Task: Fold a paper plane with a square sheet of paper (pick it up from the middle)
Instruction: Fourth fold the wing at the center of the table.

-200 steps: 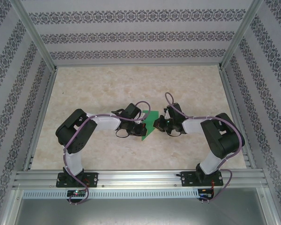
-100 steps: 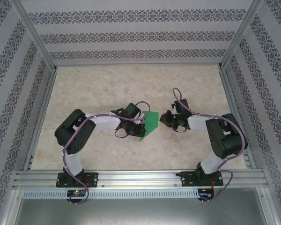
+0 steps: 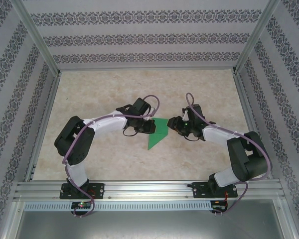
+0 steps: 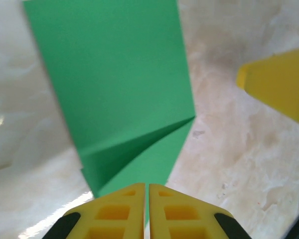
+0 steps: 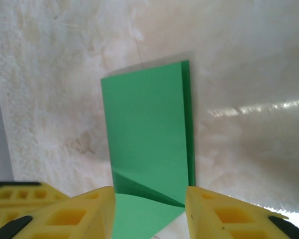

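Left side first: your left arm reaches in over the marble-look table [image 3: 114, 89], with the left gripper [image 3: 148, 126] near mid-table. In the left wrist view its jaws [image 4: 147, 199] are nearly together, only a thin slit between the yellow fingers [image 4: 114, 214]. The near corner of the green sheet [image 4: 119, 84] runs into that slit, but the fingers are above the paper, not pinching it.

The sheet is folded. You see a long rectangular panel with a diagonal crease across its near end, and a doubled edge along one side in the right wrist view [image 5: 147, 134]. From the top it [image 3: 157, 135] sits between the two grippers, with one pointed corner toward the arm bases. I can't tell whether it's flat on the table or lifted.

On the right, the right gripper [image 3: 173, 124] is just beside the sheet's far-right corner. Its jaws [image 5: 149, 211] stand apart, one finger either side of the paper's creased end. I can't tell if they touch it. One of its yellow fingers [image 4: 281, 84] shows at the right edge of the left wrist view, clear of the sheet.
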You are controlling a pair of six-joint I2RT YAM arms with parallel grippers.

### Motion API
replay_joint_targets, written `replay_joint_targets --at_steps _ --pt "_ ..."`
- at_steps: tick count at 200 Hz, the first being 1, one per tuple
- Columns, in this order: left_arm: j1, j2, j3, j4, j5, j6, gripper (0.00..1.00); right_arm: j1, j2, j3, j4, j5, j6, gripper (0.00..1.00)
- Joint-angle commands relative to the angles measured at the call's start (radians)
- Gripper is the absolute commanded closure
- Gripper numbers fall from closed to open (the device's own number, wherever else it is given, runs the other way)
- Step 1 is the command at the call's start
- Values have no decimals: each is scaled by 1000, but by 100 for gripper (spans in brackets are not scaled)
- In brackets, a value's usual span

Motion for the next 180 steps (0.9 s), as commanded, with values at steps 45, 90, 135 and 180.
replay_joint_targets --at_steps 45,90,135,180 --pt "20 51 -4 1 25 19 88 50 32 -46 91 -48 49 55" --pt "20 10 -14 3 3 18 84 72 83 -39 121 -42 65 55" --pt "13 -48 -26 16 63 46 81 73 88 -33 109 -41 55 54" --pt "-4 -9 -24 6 108 58 86 73 75 -39 99 -1 64 54"
